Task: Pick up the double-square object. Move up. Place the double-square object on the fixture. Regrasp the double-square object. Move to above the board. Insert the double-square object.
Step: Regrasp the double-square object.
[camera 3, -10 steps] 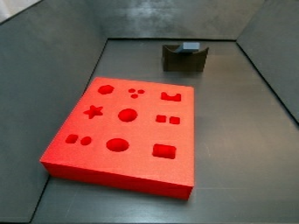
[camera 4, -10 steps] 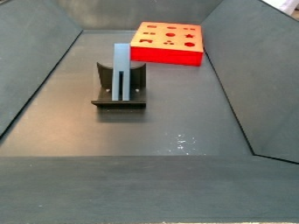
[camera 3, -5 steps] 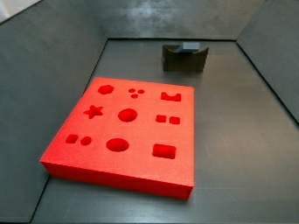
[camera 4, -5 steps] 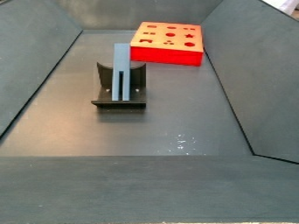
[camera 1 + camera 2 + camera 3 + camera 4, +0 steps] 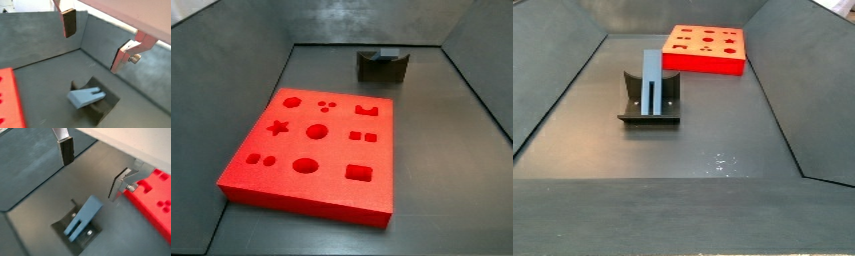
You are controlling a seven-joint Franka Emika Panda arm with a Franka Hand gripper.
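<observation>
The slate-blue, two-pronged plastic-looking bar (image 5: pixel 652 82) has a smooth, matt face. It stands in the dark olive-black notched fixture (image 5: pixel 651 108), which is dull and unpolished. The big flat red board (image 5: pixel 313 150) looks like smooth matt plastic. The grey tabletop (image 5: pixel 700 140) is dull with a faint sheen. Above the fixture, the open jaws of the gripper (image 5: pixel 93 170) are flat brushed-silver metal plates (image 5: pixel 125 56) with dark matt pads (image 5: pixel 67 151).

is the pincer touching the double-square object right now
Apart. In a wrist view the open pincer hangs above the double-square object, which rests in the fixture, floor visible between.
</observation>
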